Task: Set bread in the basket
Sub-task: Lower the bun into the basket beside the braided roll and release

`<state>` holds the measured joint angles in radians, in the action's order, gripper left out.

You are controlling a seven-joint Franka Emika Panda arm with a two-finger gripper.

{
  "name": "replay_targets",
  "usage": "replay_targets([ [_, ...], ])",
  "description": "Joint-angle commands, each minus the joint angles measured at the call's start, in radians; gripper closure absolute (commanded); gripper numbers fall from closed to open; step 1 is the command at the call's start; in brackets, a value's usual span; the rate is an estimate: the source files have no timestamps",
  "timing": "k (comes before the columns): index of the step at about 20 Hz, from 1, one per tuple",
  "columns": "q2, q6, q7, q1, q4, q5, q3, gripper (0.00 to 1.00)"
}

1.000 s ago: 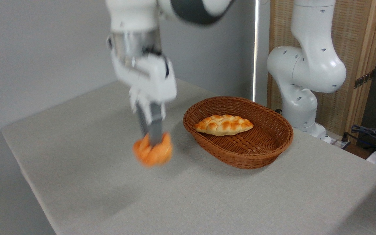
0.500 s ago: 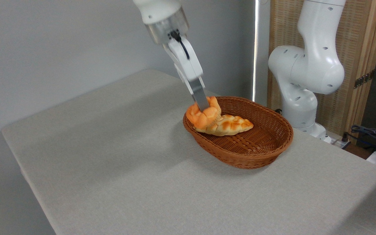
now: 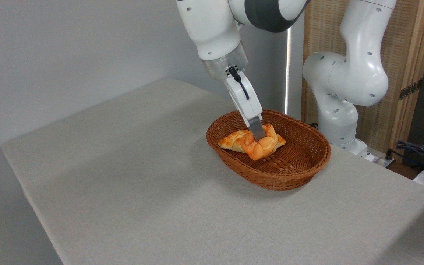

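— Half a second back the bun (image 3: pixel 259 146) was hanging over the far-left rim of the basket (image 3: pixel 309 167); a full second back it was out over the bare table (image 3: pixel 131 176), left of the basket. Now it is sitting lower, inside the basket's walls.

— Is the claw holding it?

— Yes. The gripper (image 3: pixel 258 137) is pinching the bun from above, its grey fingers (image 3: pixel 257 130) closing narrowly on the top lobes, with the orange dough bulging on both sides of them. The arm (image 3: pixel 217 27) is reaching down at a slant from the upper middle of the picture.

— And where is the bun lying, exactly?

— It is sitting in the middle of the basket, in front of the paler braided loaf (image 3: pixel 231 141) and covering that loaf's middle. Only the loaf's left end and a bit of its right tip are showing. I cannot tell whether the bun is resting on the loaf or on the wicker floor, or is being held just clear of both.

— Anything else in this one view?

— Behind the basket the arm's white base (image 3: pixel 339 106) is standing in front of a slatted wooden screen (image 3: pixel 407 66). Cables (image 3: pixel 418 151) are lying at the far right edge.
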<state>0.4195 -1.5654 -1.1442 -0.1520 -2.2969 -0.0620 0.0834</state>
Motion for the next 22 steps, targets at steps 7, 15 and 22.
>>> replay_targets([
  [7,-0.001,-0.068,-0.012,-0.031,-0.093,-0.019,0.007,0.35],
  [15,-0.007,-0.070,-0.008,-0.034,-0.096,-0.018,0.006,0.00],
  [22,-0.010,-0.094,0.001,-0.032,0.031,0.218,0.068,0.00],
])
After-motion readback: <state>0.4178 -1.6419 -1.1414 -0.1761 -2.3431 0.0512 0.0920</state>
